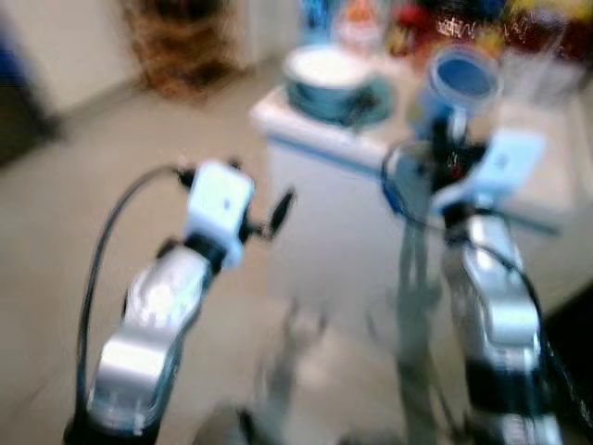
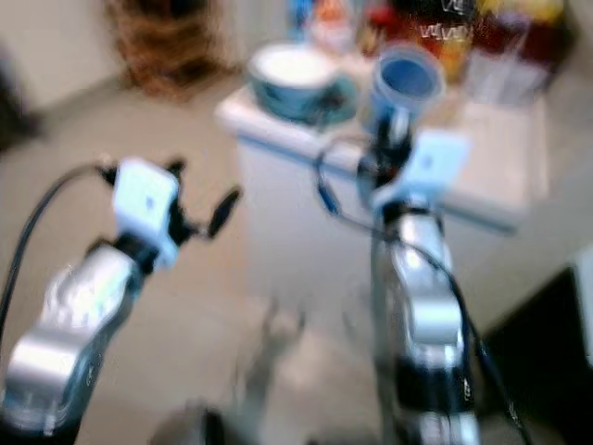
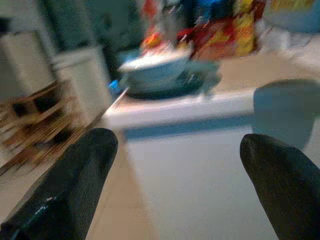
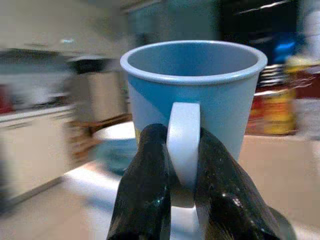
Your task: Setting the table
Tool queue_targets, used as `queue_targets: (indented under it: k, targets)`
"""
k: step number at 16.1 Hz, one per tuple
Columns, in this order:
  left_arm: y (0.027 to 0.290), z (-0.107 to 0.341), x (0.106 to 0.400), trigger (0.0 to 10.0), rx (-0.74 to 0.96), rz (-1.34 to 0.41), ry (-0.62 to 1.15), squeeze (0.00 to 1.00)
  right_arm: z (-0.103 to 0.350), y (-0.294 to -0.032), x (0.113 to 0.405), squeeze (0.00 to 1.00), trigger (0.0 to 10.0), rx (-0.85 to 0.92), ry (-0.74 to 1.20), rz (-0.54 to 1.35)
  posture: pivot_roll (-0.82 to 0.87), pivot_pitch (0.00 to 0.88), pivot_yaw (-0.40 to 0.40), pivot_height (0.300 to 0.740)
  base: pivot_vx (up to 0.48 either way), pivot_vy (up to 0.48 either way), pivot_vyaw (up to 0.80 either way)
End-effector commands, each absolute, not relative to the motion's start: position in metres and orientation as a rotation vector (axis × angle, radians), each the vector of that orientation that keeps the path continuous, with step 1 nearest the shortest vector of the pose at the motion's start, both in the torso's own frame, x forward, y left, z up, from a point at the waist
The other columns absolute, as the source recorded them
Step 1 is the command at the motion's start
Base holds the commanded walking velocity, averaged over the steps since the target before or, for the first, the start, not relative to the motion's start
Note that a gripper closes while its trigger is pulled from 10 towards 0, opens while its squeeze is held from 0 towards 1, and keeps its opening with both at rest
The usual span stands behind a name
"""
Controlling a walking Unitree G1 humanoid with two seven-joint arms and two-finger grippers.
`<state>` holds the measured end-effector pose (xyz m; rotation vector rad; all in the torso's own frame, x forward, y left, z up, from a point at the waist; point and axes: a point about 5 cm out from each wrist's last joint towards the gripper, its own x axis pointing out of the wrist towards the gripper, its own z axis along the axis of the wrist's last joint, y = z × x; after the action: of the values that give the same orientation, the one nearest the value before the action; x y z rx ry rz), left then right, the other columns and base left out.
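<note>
My right gripper (image 4: 180, 165) is shut on the handle of a blue mug (image 4: 192, 95), held upright above the near part of the white table (image 1: 519, 185). The same blue mug (image 1: 460, 82) shows in the head views, just ahead of the right arm. A white bowl on a teal plate (image 1: 326, 82) sits on the table's left corner. My left gripper (image 3: 175, 170) is open with nothing between its fingers, raised off the table's left side and pointing at its white front. The frames are blurred.
Colourful packets and jars (image 1: 445, 23) crowd the back of the table. A wooden rack (image 1: 181, 46) stands on the floor at the back left. Beige floor (image 1: 83, 176) lies open to the left of the table.
</note>
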<state>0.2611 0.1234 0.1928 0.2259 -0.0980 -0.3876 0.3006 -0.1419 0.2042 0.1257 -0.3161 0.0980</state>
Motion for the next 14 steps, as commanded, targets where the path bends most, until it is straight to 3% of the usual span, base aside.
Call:
queue_targets:
  k: [1, 5, 14]
  targets:
    - [0.125, 0.198, 0.266, 10.0, 0.237, -0.360, -0.119, 0.00, 0.201, -0.141, 0.296, 0.00, 10.0, 0.124, -0.270, 0.127, 0.02, 0.054, -0.040, 0.740, 0.000, -0.480, 0.00]
    - [0.125, 0.196, 0.267, 10.0, 0.260, -0.345, -0.112, 0.00, 0.180, -0.142, 0.292, 0.00, 10.0, 0.087, -0.148, 0.130, 0.02, 0.049, -0.039, 0.740, 0.000, -0.480, 0.00]
    - [0.121, 0.196, 0.271, 10.0, 0.276, -0.343, -0.121, 0.00, 0.173, -0.156, 0.291, 0.00, 10.0, 0.064, -0.097, 0.121, 0.00, 0.052, -0.036, 0.740, 0.000, -0.480, 0.00]
